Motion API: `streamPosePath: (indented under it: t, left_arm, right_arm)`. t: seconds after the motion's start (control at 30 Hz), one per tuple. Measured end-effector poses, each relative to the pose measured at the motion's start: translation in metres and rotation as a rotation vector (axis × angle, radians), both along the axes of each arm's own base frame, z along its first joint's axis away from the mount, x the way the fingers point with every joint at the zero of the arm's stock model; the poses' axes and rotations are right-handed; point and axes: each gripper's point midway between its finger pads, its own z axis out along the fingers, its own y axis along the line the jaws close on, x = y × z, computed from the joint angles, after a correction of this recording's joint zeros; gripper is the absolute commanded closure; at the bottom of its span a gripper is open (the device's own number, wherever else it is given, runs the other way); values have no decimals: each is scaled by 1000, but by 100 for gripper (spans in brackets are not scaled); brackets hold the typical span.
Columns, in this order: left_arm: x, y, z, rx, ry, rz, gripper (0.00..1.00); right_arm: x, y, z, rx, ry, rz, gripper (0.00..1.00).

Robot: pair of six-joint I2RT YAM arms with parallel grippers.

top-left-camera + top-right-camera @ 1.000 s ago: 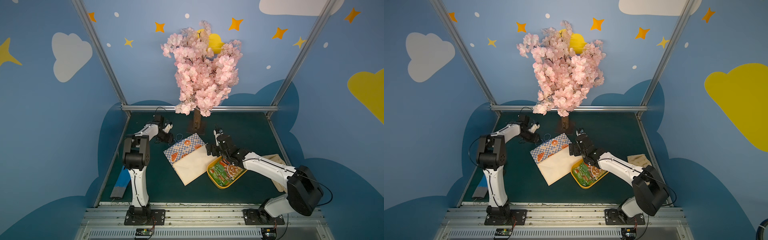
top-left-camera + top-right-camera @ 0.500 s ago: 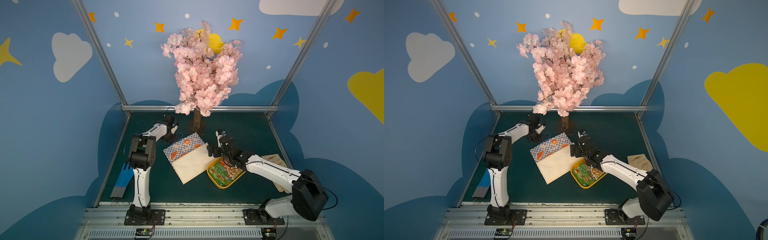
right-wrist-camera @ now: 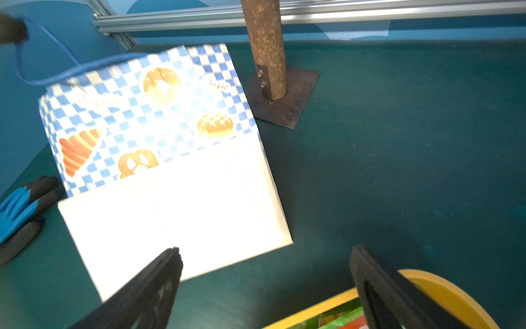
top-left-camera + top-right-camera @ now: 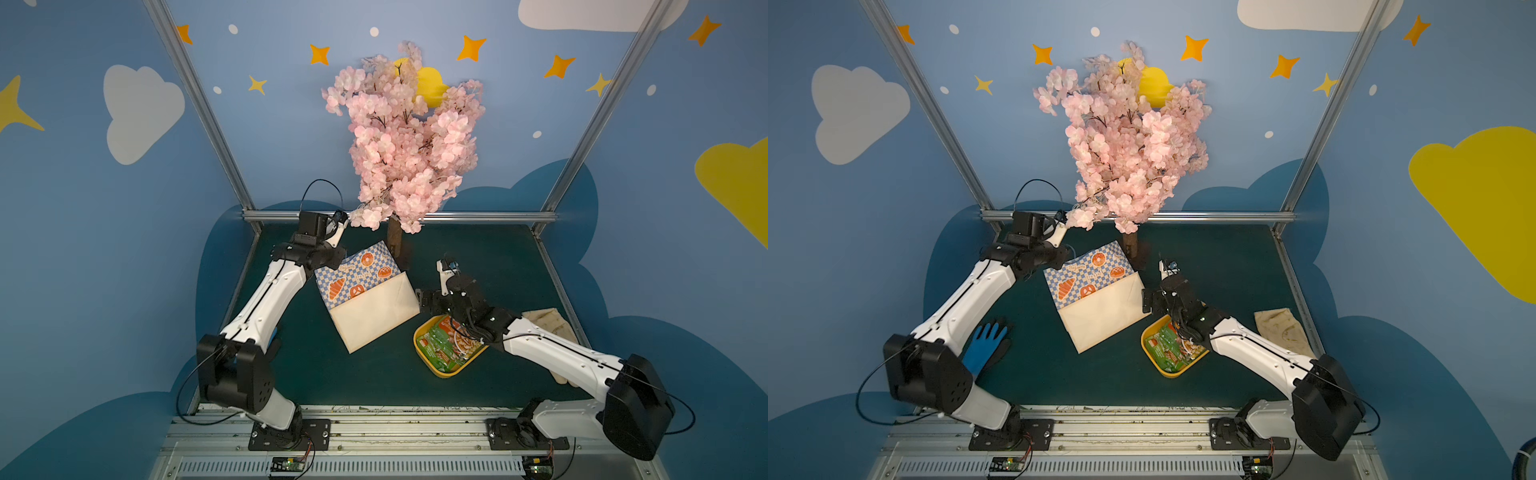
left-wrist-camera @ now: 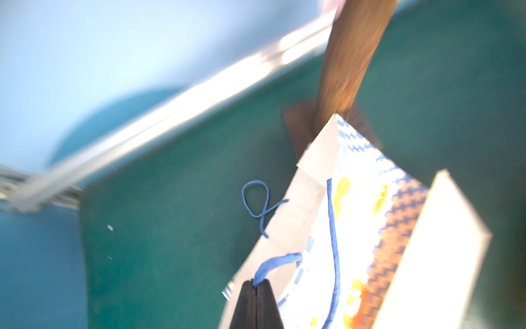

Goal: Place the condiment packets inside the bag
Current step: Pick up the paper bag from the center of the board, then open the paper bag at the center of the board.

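- Green bench (image 4: 374, 374) sat inside a blue booth painted with clouds and stars.
- Left hand (image 5: 255, 282) was clamped on the blue cord handle (image 5: 277, 260).
- Just beyond that hand was the bag (image 4: 365, 303), lifted by its cord.
- Right hand (image 3: 266, 250) stood wide apart and empty, with the bag beside it.
- Close beneath that hand, the condiment packets (image 4: 444, 351) lay piled in the yellow tray (image 3: 447, 290).
- Packets looked thin, light and slick, so pinching a raised edge seemed safest.
- Paper bag seemed light and crushable, and its cord limp.

Two near-equal high front views over the whole table (image 4: 316, 374); both wrist views close on the bag (image 3: 170, 205).
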Motion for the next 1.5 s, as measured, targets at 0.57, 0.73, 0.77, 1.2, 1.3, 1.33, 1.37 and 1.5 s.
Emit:
streamPosePath:
  t: [0.57,0.73,0.77,1.2,1.3,1.33,1.37,1.5]
  left_arm:
    - [-132,-49,113,-270,-133,-357,97]
    - [-161,-62,121,-321,-130,-437,97]
    - [-163,-64,116,-325,-116,-448,97]
    - [-176,-73,33,-325,94,-463,97]
    - [-181,-75,35,-337,91,-481,97]
    - [-183,-76,36,-342,91,-489,97]
    - [-185,-77,38,-348,91,-500,97]
    - [-194,-84,40,-369,98,-554,97]
  right_arm:
    - [-51,39,110,91,-196,17,2]
    - [-55,16,132,275,-93,-204,4]
    - [-58,13,129,300,-68,-234,4]
    - [-98,64,94,474,167,-292,4]
    - [-97,78,93,490,210,-302,4]
    - [-97,81,90,491,223,-306,4]
    - [-97,84,87,489,234,-310,4]
    - [-95,88,66,456,278,-342,4]
